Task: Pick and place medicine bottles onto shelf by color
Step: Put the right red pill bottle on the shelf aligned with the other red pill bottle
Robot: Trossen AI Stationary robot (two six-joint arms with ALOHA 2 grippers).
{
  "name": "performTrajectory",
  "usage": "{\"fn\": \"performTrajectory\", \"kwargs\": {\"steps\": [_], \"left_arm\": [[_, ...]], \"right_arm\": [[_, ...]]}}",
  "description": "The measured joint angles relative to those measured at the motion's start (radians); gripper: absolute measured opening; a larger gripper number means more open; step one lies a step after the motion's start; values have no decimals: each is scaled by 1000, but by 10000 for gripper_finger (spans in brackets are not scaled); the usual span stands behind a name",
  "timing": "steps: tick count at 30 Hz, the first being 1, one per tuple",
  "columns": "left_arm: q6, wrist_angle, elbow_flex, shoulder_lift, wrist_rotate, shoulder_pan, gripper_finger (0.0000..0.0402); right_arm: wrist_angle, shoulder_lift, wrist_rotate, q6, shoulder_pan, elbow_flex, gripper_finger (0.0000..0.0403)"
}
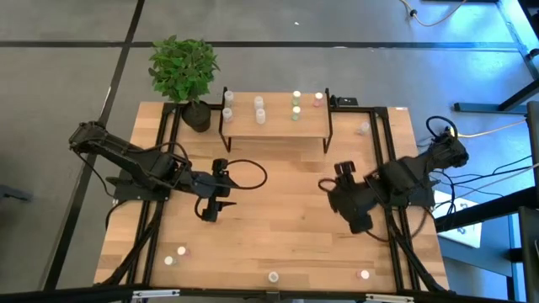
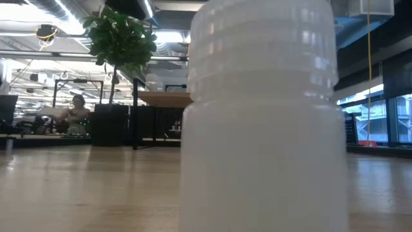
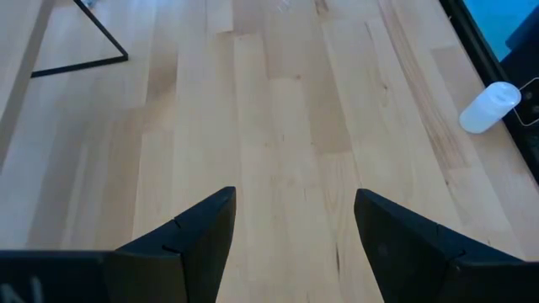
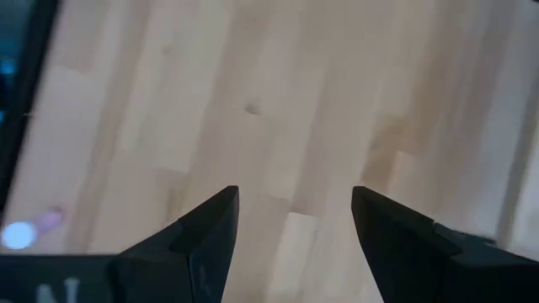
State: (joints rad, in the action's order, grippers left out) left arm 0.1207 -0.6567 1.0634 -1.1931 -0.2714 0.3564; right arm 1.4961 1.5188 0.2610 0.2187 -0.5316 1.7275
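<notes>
- Hovering over bare table, my left claw hangs wide and empty near the middle of the board, fingers spread with only wood between them.
- My right claw is on the move across from it, also spread wide and holding nothing; its wrist view shows plain planks and a pink-capped bottle off toward the table edge.
- At the far side stands the shelf, already carrying several bottles: whitish ones toward its left, green caps further right, a pink one at the right end.
- Four bottles wait along the near edge: two at the left corner, one in the middle, one pink at the right. Another lies loose by the right rail, beside the shelf; my left wrist view sees the near-middle one, standing.
- From table height, the near-middle bottle fills the picture, with the plant and shelf behind it.
- I judge the sorting to be roughly half done and between picks: neither claw has a bottle in hand.
- Next, as I read it, comes a reach to one of the near-edge bottles, a descent with fingers astride it, a firm close, then a carry to the matching colour group on the shelf.
</notes>
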Motion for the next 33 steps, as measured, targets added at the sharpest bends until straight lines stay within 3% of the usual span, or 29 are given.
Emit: {"fn": "performTrajectory", "kwargs": {"steps": [7,22,33], "left_arm": [[0,0,0,0,0,0,237],[0,0,0,0,0,0,237],[0,0,0,0,0,0,237]], "right_arm": [[-9,1,0,75,-137,0,233],[-3,14,1,440,-334,0,233],[-31,151,-25,563,-490,0,233]]}}
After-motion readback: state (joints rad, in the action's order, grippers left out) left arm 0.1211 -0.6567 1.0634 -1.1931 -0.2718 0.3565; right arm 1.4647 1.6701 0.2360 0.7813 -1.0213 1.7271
